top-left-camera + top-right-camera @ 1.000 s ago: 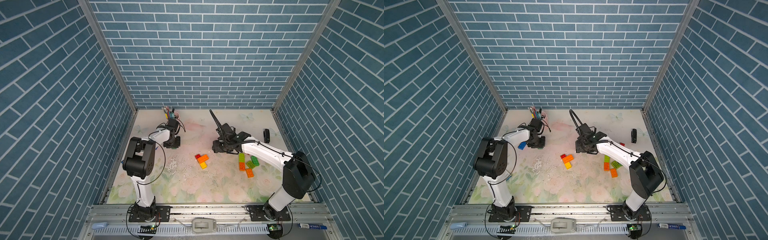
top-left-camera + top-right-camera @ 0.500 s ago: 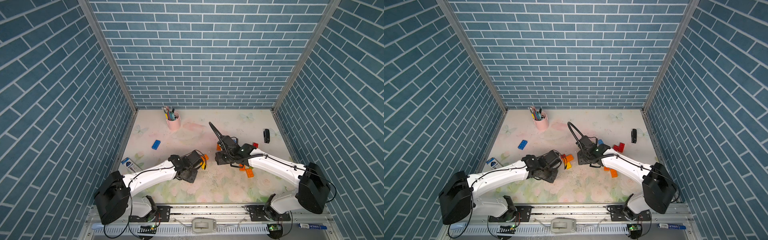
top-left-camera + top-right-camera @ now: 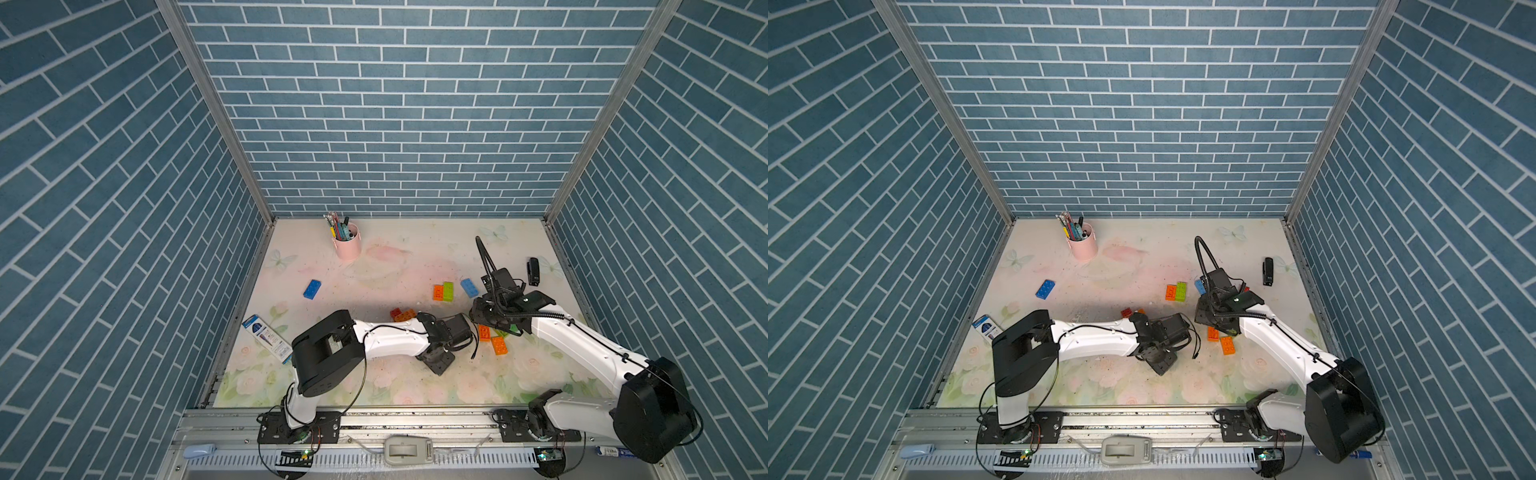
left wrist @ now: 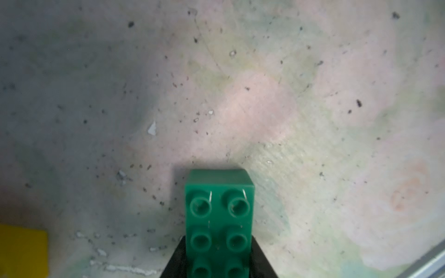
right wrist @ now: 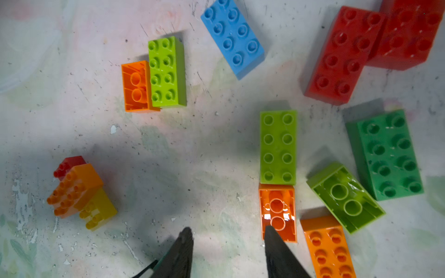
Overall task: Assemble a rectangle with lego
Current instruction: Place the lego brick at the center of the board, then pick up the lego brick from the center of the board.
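Holding dark green brick (image 4: 219, 211) pinched in left gripper (image 4: 218, 243), close over mat (image 4: 240, 96); right gripper (image 5: 227, 229) spread, empty, beside upturned orange brick (image 5: 277, 204). No rectangle formed yet. Next, likely: seat green flush against lime brick (image 5: 278, 146).

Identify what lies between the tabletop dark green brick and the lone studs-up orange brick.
An upturned lime brick, seen in the right wrist view.
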Motion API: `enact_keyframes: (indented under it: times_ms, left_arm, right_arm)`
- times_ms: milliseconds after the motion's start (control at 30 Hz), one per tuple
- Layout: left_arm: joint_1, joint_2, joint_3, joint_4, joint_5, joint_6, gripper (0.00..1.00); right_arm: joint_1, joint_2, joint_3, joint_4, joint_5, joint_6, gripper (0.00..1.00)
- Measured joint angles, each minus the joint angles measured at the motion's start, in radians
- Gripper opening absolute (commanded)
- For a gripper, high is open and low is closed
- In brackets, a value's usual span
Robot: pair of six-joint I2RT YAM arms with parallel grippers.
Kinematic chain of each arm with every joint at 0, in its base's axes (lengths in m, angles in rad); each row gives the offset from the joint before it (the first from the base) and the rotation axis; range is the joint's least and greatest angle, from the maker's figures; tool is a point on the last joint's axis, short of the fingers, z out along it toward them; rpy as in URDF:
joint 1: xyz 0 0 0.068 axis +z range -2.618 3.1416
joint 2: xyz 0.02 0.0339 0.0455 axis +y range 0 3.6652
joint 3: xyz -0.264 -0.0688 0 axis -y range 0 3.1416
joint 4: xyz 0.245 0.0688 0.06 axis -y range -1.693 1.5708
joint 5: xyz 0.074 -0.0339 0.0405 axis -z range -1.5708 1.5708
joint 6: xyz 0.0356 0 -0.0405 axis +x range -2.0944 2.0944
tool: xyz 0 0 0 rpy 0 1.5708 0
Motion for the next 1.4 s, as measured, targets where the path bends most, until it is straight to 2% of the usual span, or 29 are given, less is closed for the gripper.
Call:
enact_keyframes:
  times_ms: [100,133,267,367,467,533,667,733,833,1000,1200,1400]
  left_arm:
    - [0.001,-0.005,0.004,0.001,-0.002,0.037,0.75]
    - [0.001,-0.011,0.002,0.000,-0.003,0.050,0.79]
    - [0.011,-0.110,-0.035,-0.015,-0.005,0.099,0.80]
    - [0.054,-0.301,-0.105,-0.023,0.018,0.126,0.81]
    - [0.176,-0.553,-0.180,-0.023,0.047,0.125,0.84]
    - [0.318,-0.710,-0.229,-0.008,0.053,0.101,0.88]
    - [0.607,-0.880,-0.328,0.017,0.050,0.014,0.92]
    - [0.701,-0.898,-0.369,0.016,0.050,-0.030,0.92]
    - [0.777,-0.872,-0.409,0.012,0.051,-0.080,0.92]
    - [0.801,-0.811,-0.426,0.008,0.047,-0.118,0.93]
    - [0.819,-0.809,-0.457,0.015,0.032,-0.144,0.93]
    - [0.823,-0.810,-0.471,0.030,0.032,-0.157,0.93]
  right_arm:
    - [-0.012,0.000,-0.004,-0.016,-0.018,-0.009,0.52]
    - [-0.015,0.000,-0.004,-0.019,-0.024,-0.013,0.53]
    - [-0.019,-0.008,-0.004,-0.034,-0.060,-0.059,0.59]
    - [-0.014,-0.018,-0.004,-0.056,-0.109,-0.114,0.63]
    - [0.044,-0.015,-0.004,-0.085,-0.117,-0.163,0.73]
    - [0.139,0.004,0.002,-0.103,-0.106,-0.201,0.85]
    - [0.303,0.101,0.059,-0.130,-0.075,-0.277,0.88]
    - [0.347,0.158,0.096,-0.134,-0.058,-0.308,0.88]
    - [0.390,0.241,0.150,-0.135,-0.038,-0.349,0.87]
    - [0.436,0.331,0.188,-0.132,-0.034,-0.387,0.83]
    - [0.466,0.395,0.192,-0.118,-0.034,-0.402,0.80]
    - [0.474,0.445,0.196,-0.104,-0.011,-0.401,0.73]
